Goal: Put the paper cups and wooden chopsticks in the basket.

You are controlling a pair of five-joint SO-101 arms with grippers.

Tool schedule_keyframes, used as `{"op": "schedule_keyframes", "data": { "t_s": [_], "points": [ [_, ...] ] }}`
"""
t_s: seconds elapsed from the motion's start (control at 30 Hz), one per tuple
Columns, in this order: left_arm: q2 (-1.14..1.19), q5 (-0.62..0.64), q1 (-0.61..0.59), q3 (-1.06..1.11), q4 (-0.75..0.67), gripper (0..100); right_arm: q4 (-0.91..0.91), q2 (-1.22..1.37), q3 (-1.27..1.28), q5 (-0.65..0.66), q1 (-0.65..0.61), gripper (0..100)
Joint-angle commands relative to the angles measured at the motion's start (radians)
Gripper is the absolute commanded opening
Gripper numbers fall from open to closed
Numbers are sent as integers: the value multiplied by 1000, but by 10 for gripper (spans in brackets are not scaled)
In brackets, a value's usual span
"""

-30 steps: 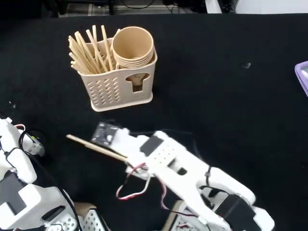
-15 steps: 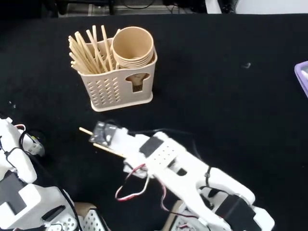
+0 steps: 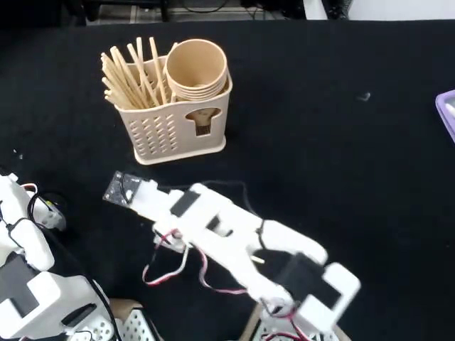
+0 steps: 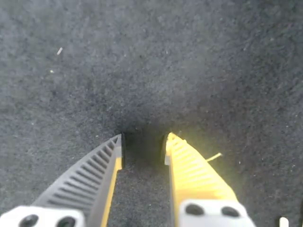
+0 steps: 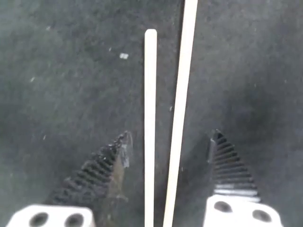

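- At the front left corner, the left end effector hangs over the bare black cloth worktop, jaws a narrow gap apart, gripping nothing
- Left of the worktop's middle, the right end effector stands wide open astride two pale wooden chopsticks lying side by side on the cloth, neither gripped
- Best next, I judge: lower until both tips meet the cloth, close squarely across both sticks so neither rolls free, and lift level
- Toward the far left corner, one beige slotted plastic basket holds nested tan paper cups, about five rims, plus a crowded bundle of chopsticks, too tangled to count
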Motion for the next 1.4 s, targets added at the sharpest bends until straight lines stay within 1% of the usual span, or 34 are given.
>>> {"op": "schedule_keyframes", "data": {
  "t_s": [0.0,0.07,0.1,0.13,0.2,0.23,0.27,0.33,0.4,0.63,0.73,0.83,0.93,0.97,1.1,1.2,1.27,1.37],
  "points": [
    [5,9,10,22,-23,159,-17,58,-85,-6,-9,258],
    [5,9,10,22,-23,159,-17,87,-91,-6,-9,249],
    [5,9,10,22,-23,159,-15,97,-91,-5,-9,223],
    [5,9,10,22,-23,159,-6,101,-93,-3,-9,178],
    [5,8,10,22,-23,159,17,96,-97,31,-11,46],
    [5,8,10,22,-23,159,26,90,-97,44,-11,2],
    [5,8,10,22,-23,159,43,82,-96,52,-11,27],
    [5,8,10,22,-23,159,86,53,-99,58,-11,7],
    [5,8,10,22,-23,159,124,-12,-102,58,-8,11],
    [5,8,10,22,-23,159,269,-444,-104,57,51,10],
    [5,8,10,22,-23,159,261,-642,-105,51,95,11],
    [5,8,12,22,-23,159,152,-811,-127,49,124,11],
    [5,8,12,22,-23,159,-100,-920,-137,41,126,11],
    [5,8,12,22,-23,159,-209,-938,-131,14,126,11],
    [5,8,12,22,-23,159,-608,-917,-131,-187,158,11],
    [5,8,10,22,-23,159,-839,-831,-145,-233,213,11],
    [5,8,10,22,-23,159,-905,-756,-171,-236,245,11],
    [5,8,10,22,-23,159,-910,-633,-252,-238,276,11]
  ]
}}
